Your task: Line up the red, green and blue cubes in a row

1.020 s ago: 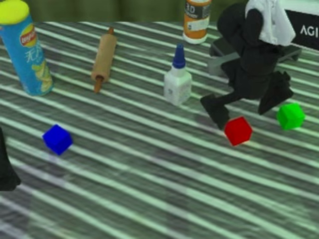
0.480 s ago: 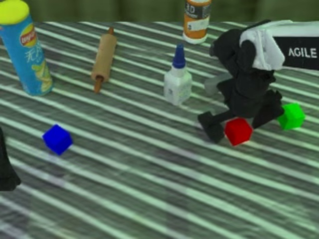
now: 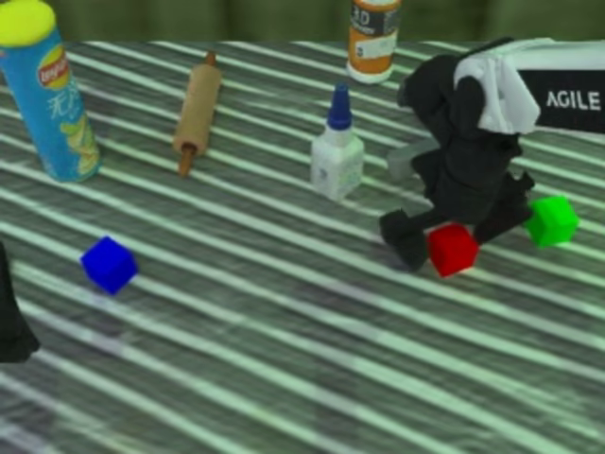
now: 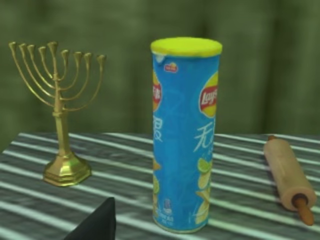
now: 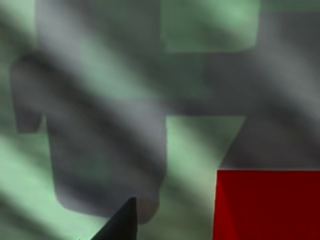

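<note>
The red cube (image 3: pixel 453 250) lies right of the table's centre, and my right gripper (image 3: pixel 456 232) is lowered over it, open. One dark finger (image 3: pixel 406 238) stands to the cube's left and the other (image 3: pixel 506 218) behind it to the right. The right wrist view shows the red cube (image 5: pixel 267 205) close up, with bare cloth between it and one fingertip (image 5: pixel 122 220). The green cube (image 3: pixel 551 220) sits just right of that gripper. Far to the left lies the blue cube (image 3: pixel 109 264). My left gripper (image 3: pixel 11 322) is parked at the left edge, open, with one finger (image 4: pixel 100 220) showing.
Along the back stand a blue chips can (image 3: pixel 45 90), a wooden rolling pin (image 3: pixel 197 109), a white glue bottle (image 3: pixel 337 151) and an orange-labelled bottle (image 3: pixel 373 38). A brass candelabrum (image 4: pixel 60 115) stands at the far left corner. A striped cloth covers the table.
My right gripper has come down from above and behind the red cube so that its fingers now straddle it. The cubes and the left arm have not moved.
</note>
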Robot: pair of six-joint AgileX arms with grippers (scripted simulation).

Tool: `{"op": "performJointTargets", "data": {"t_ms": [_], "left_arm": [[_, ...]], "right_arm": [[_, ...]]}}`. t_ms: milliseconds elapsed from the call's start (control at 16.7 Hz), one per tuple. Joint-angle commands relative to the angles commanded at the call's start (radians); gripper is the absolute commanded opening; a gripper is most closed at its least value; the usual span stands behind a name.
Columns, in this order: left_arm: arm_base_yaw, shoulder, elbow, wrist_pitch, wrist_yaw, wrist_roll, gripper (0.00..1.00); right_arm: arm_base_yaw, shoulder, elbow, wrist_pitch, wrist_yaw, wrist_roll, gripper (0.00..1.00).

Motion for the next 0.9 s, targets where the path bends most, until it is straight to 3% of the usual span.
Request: {"op": "performJointTargets", "data": {"t_ms": [360,900], "left_arm": [[0.0,0.0,0.0,0.0,0.0,0.0,1.0],[0.0,0.0,0.0,0.0,0.0,0.0,1.0]], "right_arm": [[0.0,0.0,0.0,0.0,0.0,0.0,0.02],[-0.003,-0.035,0.012,-0.011,0.0,0.001,0.0]]}}
